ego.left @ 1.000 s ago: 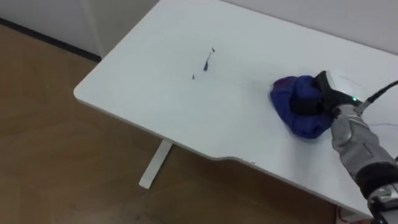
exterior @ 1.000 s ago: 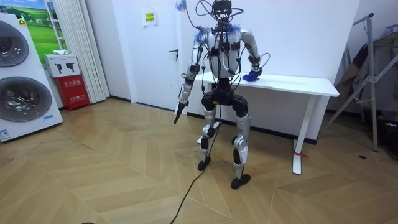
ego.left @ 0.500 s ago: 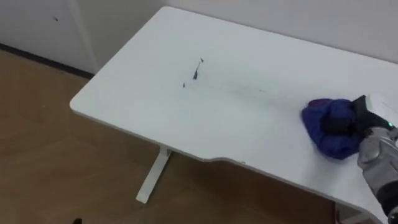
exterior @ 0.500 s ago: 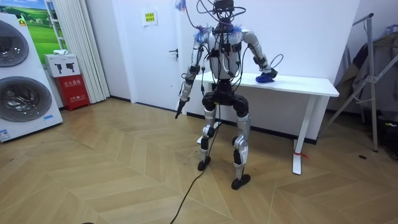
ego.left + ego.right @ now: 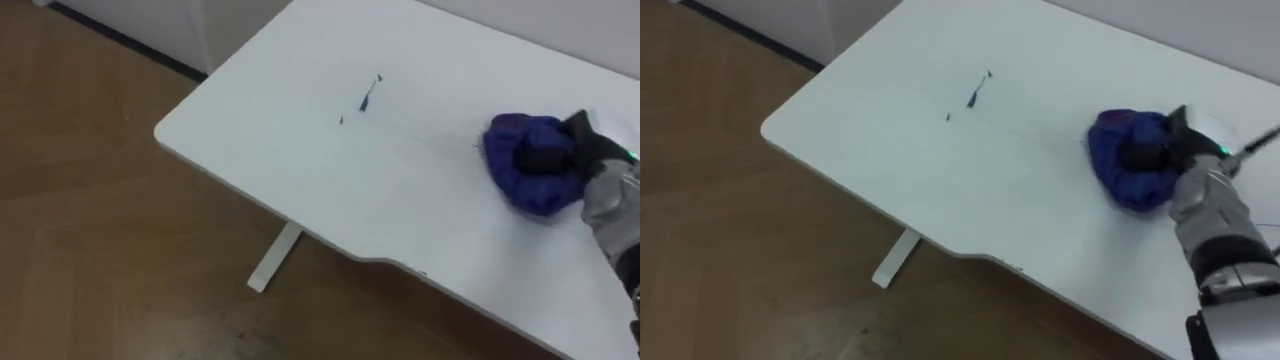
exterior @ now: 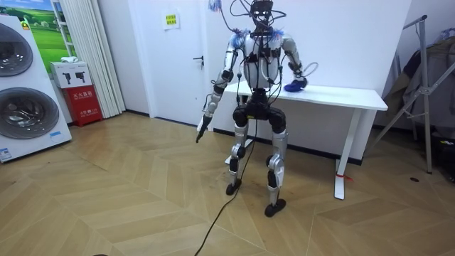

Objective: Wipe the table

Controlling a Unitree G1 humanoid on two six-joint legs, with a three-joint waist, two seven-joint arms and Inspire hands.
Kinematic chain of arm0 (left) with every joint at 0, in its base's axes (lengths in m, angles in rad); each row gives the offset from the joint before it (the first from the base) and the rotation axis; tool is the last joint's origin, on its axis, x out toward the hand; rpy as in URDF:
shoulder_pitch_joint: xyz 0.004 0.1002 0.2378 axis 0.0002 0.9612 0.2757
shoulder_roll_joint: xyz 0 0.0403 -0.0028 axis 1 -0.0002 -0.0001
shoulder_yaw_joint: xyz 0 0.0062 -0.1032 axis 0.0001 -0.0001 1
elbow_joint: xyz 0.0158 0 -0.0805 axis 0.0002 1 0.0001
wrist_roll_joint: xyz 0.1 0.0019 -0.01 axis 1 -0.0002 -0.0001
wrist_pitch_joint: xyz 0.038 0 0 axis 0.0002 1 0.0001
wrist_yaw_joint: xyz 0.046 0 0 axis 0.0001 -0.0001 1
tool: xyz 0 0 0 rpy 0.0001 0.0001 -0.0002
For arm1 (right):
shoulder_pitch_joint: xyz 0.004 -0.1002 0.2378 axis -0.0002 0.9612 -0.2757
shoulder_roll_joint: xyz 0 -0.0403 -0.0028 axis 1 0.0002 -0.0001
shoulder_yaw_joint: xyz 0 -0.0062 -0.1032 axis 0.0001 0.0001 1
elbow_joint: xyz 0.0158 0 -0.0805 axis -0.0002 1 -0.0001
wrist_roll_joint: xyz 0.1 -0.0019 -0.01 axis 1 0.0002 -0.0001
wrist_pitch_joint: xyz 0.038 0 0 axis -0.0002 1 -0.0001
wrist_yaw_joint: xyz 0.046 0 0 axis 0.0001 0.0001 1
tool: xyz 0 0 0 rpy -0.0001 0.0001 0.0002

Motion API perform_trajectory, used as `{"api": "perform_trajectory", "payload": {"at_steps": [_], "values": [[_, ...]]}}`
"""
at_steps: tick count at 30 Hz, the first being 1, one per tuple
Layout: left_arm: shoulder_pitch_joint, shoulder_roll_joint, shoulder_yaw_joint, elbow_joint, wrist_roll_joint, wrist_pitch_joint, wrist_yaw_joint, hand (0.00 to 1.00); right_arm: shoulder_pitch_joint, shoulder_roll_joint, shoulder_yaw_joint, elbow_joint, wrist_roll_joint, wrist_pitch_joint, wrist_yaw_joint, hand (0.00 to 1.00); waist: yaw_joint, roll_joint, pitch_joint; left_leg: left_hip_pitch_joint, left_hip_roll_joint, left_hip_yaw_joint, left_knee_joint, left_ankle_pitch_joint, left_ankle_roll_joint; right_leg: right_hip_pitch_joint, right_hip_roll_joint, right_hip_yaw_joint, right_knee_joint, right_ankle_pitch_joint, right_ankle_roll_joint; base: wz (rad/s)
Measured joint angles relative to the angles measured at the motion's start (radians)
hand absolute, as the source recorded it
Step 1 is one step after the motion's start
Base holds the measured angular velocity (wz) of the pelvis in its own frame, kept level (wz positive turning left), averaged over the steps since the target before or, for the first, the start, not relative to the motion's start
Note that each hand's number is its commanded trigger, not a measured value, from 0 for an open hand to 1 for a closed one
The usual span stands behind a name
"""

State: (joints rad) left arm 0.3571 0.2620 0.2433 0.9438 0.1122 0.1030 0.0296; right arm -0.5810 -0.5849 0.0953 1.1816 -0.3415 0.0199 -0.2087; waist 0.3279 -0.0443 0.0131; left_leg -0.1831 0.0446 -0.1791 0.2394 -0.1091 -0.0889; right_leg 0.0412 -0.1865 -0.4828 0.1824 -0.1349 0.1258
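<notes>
A white table [image 5: 300,170] carries a few short dark marks [image 5: 365,98] near its middle. To the right of them lies a bunched blue cloth [image 5: 525,165], also seen as the cloth [image 5: 1125,160]. My right hand [image 5: 570,150] rests on the cloth's right side with its dark fingers curled into the folds. The marks lie about a hand's length to the left of the cloth. In the room view I stand at the table's near side, right hand [image 6: 297,84] on the cloth, while my left hand [image 6: 202,130] hangs beside my hip with relaxed fingers.
The table's front edge [image 5: 330,245] curves inward near me, above a white leg foot [image 5: 272,260] on the wooden floor. Washing machines [image 6: 21,85] and a red box [image 6: 85,103] stand at the room view's left, a metal stand [image 6: 423,92] at its right.
My right hand slid the cloth away to the right over the table, then back left toward the marks. The eye view has shifted with my head.
</notes>
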Motion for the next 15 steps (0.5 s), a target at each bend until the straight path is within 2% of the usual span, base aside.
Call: {"api": "perform_trajectory", "payload": {"at_steps": [1,3,4,7,9,11,14,15], "values": [[-0.001,0.005,0.018,0.000,0.000,0.000,0.002,0.00,0.037,-0.023,-0.046,0.009,0.028,-0.005,0.000,1.00,-0.019,0.001,-0.0007,0.003,0.000,0.000,0.000,0.000,0.000,0.004,0.000,0.002,0.000,0.000,0.000,0.12],[-0.006,0.006,0.036,0.001,0.000,-0.001,0.010,0.00,0.098,-0.040,-0.118,0.016,0.052,-0.008,-0.001,1.00,-0.049,0.001,-0.0034,0.020,-0.001,0.002,-0.001,0.000,0.000,0.021,-0.001,0.001,0.002,0.000,0.000,0.03],[-0.011,0.005,0.038,0.000,0.001,-0.001,0.010,0.00,0.125,-0.042,-0.155,0.029,0.067,-0.007,-0.001,1.00,-0.072,0.000,-0.0070,0.032,-0.001,0.005,-0.002,0.000,0.000,0.032,-0.001,0.004,0.000,0.000,0.001,0.00],[-0.019,0.005,0.037,-0.041,0.012,-0.003,0.011,0.00,0.184,-0.049,-0.203,0.051,0.098,-0.007,0.001,1.00,-0.109,-0.007,-0.0129,0.058,-0.001,0.015,-0.007,0.000,0.000,0.061,0.001,0.011,-0.016,-0.005,0.005,-0.06],[-0.019,0.003,0.035,-0.050,0.009,-0.020,0.015,0.00,0.217,-0.047,-0.219,0.053,0.111,-0.007,-0.001,1.00,-0.120,-0.007,-0.0143,0.082,0.000,0.025,-0.016,-0.001,-0.001,0.079,0.000,0.012,-0.020,-0.010,0.007,-0.13],[-0.017,0.001,0.033,-0.056,0.005,-0.020,0.023,0.00,0.245,-0.045,-0.225,0.037,0.116,0.004,-0.002,1.00,-0.127,-0.012,-0.0163,0.094,0.002,0.037,-0.018,-0.002,-0.002,0.091,0.001,0.019,-0.033,-0.018,0.006,-0.18],[-0.012,-0.007,0.013,-0.059,0.000,-0.019,0.027,0.00,0.264,-0.044,-0.190,-0.006,0.109,0.052,-0.021,1.00,-0.122,0.000,-0.0135,0.113,0.008,0.056,-0.018,-0.001,-0.005,0.093,0.004,0.055,-0.028,-0.019,0.004,-0.26],[-0.017,-0.009,0.005,-0.060,0.001,-0.018,0.027,0.00,0.260,-0.037,-0.161,-0.025,0.085,0.075,-0.030,1.00,-0.104,0.007,-0.0133,0.126,0.014,0.076,-0.020,-0.004,-0.008,0.091,0.007,0.079,-0.029,-0.019,0.005,-0.36]]}}
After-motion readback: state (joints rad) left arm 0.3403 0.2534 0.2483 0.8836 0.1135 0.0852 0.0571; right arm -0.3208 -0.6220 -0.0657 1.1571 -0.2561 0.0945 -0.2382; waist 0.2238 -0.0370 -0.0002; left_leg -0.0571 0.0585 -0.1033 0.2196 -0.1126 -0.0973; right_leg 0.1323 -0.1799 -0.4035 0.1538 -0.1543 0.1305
